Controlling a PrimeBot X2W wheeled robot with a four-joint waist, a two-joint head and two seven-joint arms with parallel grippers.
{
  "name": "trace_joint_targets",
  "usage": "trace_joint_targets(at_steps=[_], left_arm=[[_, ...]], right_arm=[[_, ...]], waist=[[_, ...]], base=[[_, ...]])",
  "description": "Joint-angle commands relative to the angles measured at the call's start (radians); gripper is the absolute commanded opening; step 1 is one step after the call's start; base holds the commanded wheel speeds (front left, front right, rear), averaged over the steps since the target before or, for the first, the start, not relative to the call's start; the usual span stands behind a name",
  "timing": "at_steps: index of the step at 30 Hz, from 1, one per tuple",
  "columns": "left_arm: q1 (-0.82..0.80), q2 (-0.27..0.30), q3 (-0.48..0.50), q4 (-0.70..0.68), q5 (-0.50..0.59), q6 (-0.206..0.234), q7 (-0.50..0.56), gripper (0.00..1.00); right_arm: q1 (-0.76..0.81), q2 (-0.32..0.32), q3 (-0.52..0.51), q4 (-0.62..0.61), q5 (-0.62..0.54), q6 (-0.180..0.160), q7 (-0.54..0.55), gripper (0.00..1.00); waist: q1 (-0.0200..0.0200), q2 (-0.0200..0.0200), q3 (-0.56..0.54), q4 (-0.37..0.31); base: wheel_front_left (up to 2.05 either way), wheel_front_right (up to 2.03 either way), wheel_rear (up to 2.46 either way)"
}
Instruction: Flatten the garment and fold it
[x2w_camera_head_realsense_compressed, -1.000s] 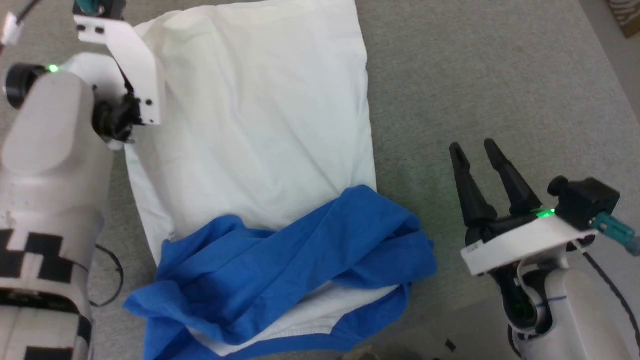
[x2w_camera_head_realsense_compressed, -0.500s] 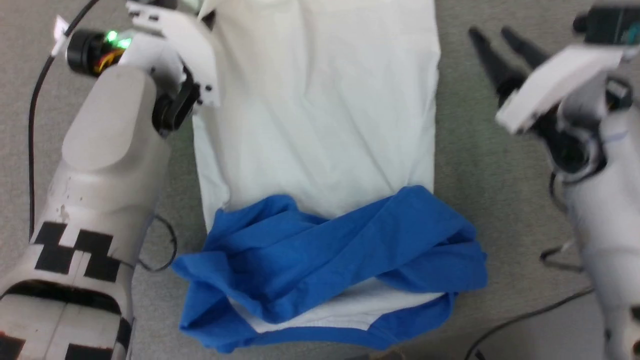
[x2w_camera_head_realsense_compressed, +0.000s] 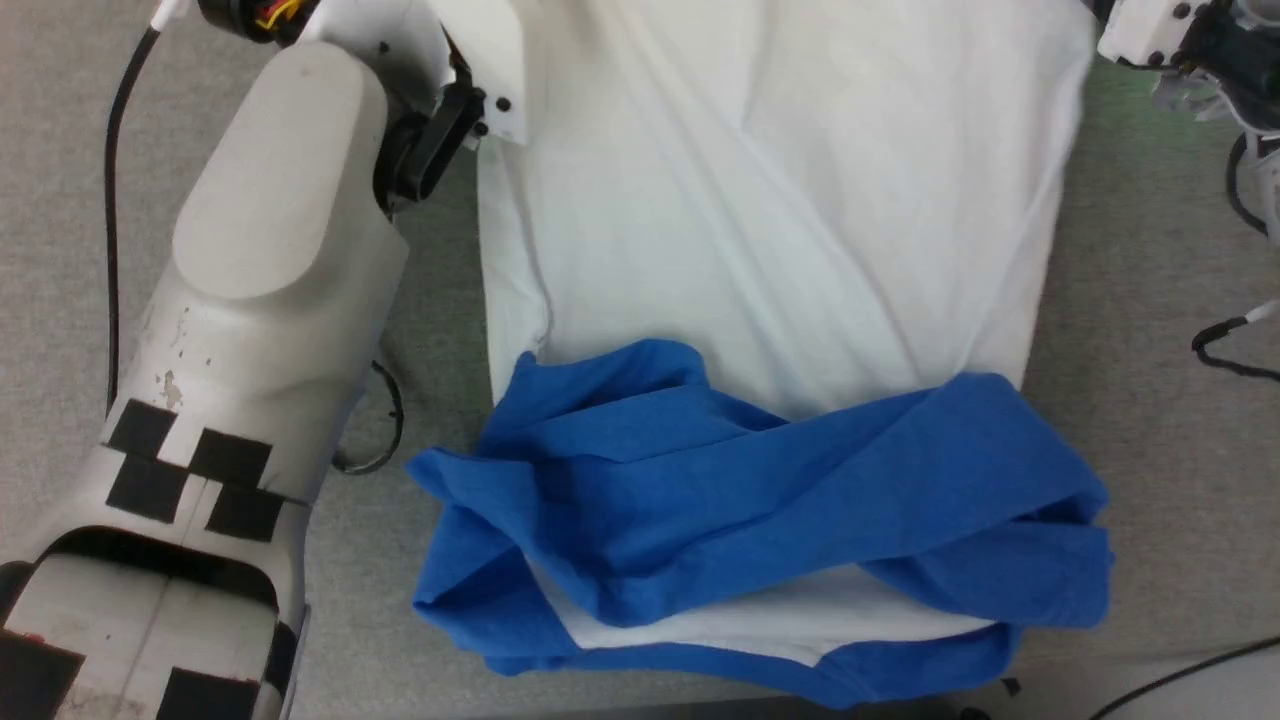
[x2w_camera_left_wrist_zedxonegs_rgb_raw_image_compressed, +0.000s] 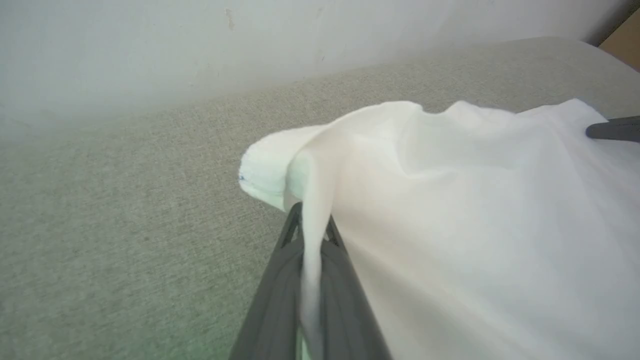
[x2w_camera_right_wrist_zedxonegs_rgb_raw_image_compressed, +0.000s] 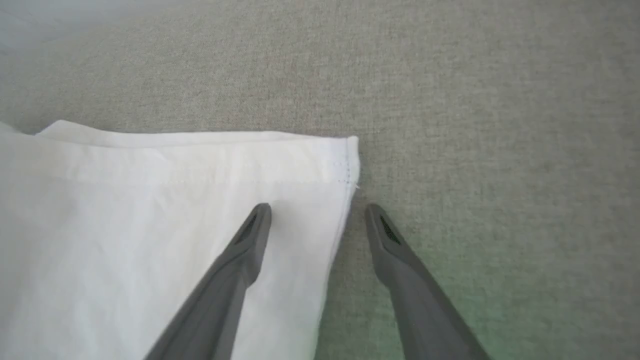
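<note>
One grey fabric surface: lies under everything and shows bare on both sides of the shirt.
Garment: white body spread out and creased, running to the top of the head view.
Blue sleeves: bunched and crossed over the garment's near end.
Left forearm: pale, beside the garment's left edge.
Right claw: spread wide, straddling the side edge by the hem corner, one finger over cloth, the other over grey fabric.
Left claw: pinched tight on a raised fold of white cloth.
</note>
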Motion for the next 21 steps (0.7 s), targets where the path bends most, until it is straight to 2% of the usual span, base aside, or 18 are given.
trace_joint_targets(at_steps=[1,7,8,9,12,15,21], left_arm=[[-0.014,0.002,0.0,-0.007,0.008,0.003,-0.009,0.0],[-0.005,0.003,-0.007,-0.036,0.002,0.008,-0.006,0.0],[-0.002,0.003,-0.007,-0.039,0.001,0.008,-0.006,0.0],[0.001,0.005,-0.008,-0.041,-0.001,0.009,-0.006,0.0],[0.009,0.008,-0.008,-0.044,-0.007,0.009,-0.001,0.0],[0.016,0.009,-0.008,-0.041,-0.015,0.008,-0.001,0.0],[0.015,0.019,0.009,-0.023,-0.019,0.021,-0.073,0.0]], right_arm=[[-0.009,-0.003,0.005,0.008,0.003,-0.001,0.002,1.0],[-0.028,-0.014,0.078,0.097,0.028,-0.001,0.096,1.0],[-0.024,-0.011,0.083,0.114,0.04,-0.001,0.119,0.35],[-0.02,-0.009,0.093,0.131,0.045,-0.001,0.147,0.0],[-0.014,-0.004,0.112,0.168,0.062,-0.001,0.211,0.0],[-0.018,-0.018,0.134,0.158,0.062,-0.001,0.203,0.0],[-0.055,-0.092,0.159,0.066,0.023,-0.001,-0.044,0.0]], waist=[[-0.0002,0.0,0.044,0.044],[-0.0002,0.0,0.053,0.057],[-0.0002,0.0,0.051,0.057],[-0.0002,0.0,0.049,0.056],[-0.0002,0.0,0.042,0.055],[-0.0002,0.0,0.025,0.055],[-0.0002,0.0,-0.044,0.058]], base=[[0.0,0.0,0.0],[0.0,0.0,0.0],[0.0,0.0,0.0],[0.0,0.0,0.0],[0.0,0.0,0.0],[0.0,0.0,0.0],[0.0,0.0,0.0]])
